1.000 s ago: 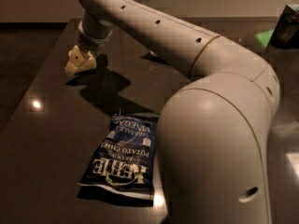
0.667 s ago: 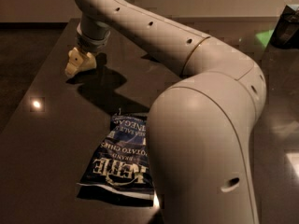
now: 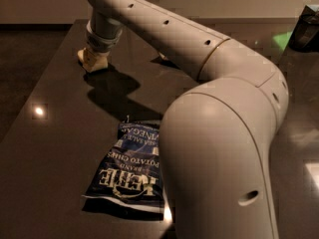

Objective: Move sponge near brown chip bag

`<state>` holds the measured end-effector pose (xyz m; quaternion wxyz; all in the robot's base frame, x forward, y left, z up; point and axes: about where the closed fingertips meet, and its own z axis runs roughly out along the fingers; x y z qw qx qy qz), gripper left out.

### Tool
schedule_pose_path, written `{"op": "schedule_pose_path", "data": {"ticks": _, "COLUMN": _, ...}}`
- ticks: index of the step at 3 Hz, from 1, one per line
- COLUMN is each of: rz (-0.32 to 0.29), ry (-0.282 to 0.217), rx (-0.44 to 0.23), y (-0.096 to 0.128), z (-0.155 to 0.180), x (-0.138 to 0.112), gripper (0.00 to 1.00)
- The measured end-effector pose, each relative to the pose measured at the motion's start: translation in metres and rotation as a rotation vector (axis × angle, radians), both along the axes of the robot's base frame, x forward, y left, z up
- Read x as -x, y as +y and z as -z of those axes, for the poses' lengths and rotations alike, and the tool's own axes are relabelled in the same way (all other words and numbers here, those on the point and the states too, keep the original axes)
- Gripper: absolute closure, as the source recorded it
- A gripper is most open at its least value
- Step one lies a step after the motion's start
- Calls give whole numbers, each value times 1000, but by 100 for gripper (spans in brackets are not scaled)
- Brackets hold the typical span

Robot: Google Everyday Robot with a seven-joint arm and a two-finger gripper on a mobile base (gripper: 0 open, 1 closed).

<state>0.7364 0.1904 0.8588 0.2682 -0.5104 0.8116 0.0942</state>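
Observation:
My gripper (image 3: 92, 59) is at the far left of the dark table (image 3: 60, 148), pointing down, with its cream tip at or just above the surface. The sponge does not show apart from the gripper; it is hidden or under it. The brown chip bag is hidden. Only a small dark shape with a pale edge (image 3: 162, 59) peeks out behind my arm (image 3: 199, 49), and I cannot tell what it is.
A dark blue Kettle chip bag (image 3: 128, 173) lies flat near the table's front, partly covered by my elbow (image 3: 219, 158). A dark object (image 3: 306, 26) and a green patch (image 3: 282, 39) are at the far right. The table's left edge is close to the gripper.
My elbow has swung left and now covers more of the blue bag. The gripper has shifted slightly right and turned to point more straight down at the table.

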Motion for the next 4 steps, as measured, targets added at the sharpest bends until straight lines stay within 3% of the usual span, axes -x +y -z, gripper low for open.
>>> {"op": "schedule_pose_path", "data": {"ticks": 2, "rz": 53, "ry": -49, "rx": -4, "y": -61, "z": -33, "x": 2, "gripper": 97}}
{"op": "schedule_pose_path", "data": {"ticks": 4, "rz": 156, "ry": -96, "rx": 5, "y": -136, "z": -59, "x": 13, "gripper": 100}}
